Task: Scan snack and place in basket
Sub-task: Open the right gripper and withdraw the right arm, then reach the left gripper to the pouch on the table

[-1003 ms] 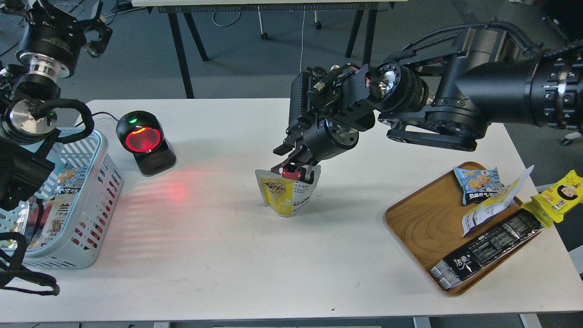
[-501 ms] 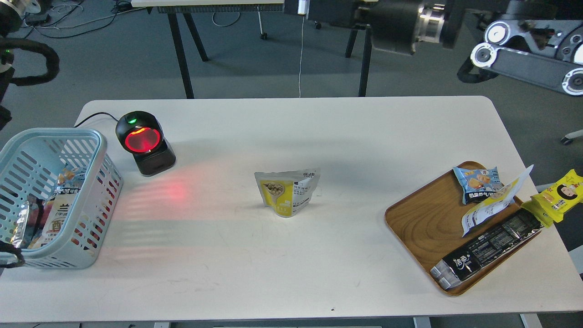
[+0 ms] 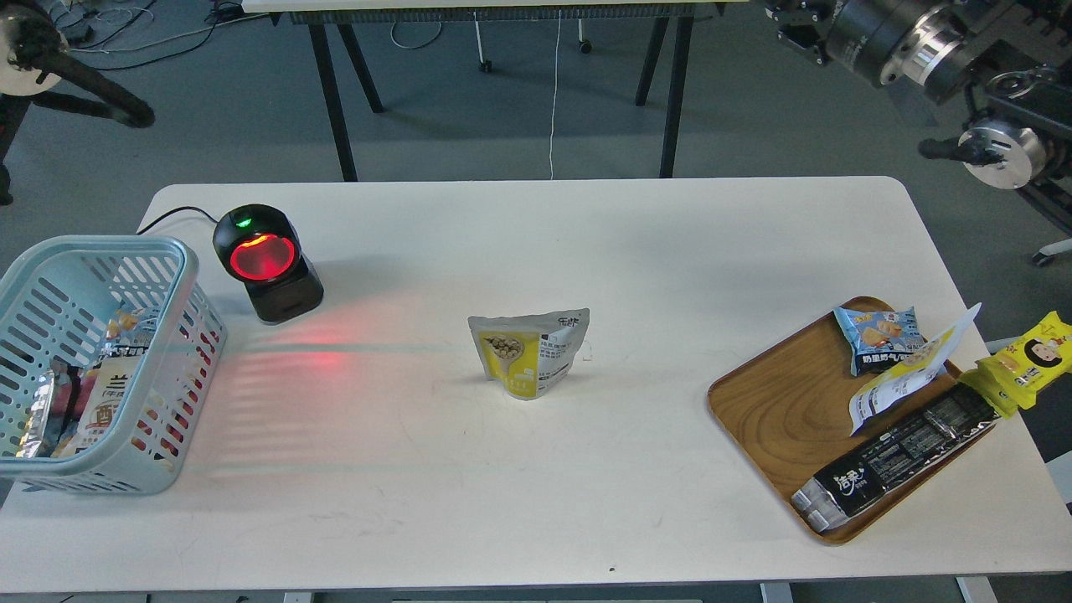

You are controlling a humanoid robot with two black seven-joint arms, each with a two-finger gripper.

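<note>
The snack (image 3: 529,352), a small yellow-and-white pouch with a picture of round nuts, stands upright on its own in the middle of the white table (image 3: 536,502). The light blue slotted basket (image 3: 188,335) sits at the table's left edge with several packets inside. My right gripper (image 3: 791,21) is high at the top right, far from the snack, small and dark and cut by the frame edge; its fingers cannot be told apart. Only a joint of my left arm (image 3: 25,50) shows at the top left, and its gripper is out of view.
A black barcode scanner (image 3: 266,261) with a glowing red window stands right of the basket and casts red light on the table. A rectangular wooden tray (image 3: 770,410) at the right holds a light-blue cracker packet (image 3: 879,335), a long black bar packet (image 3: 900,456) and a yellow packet.
One second ago my right gripper was at the top of the snack. It has let go and lifted away to the upper right. My left arm has pulled back from above the basket.
</note>
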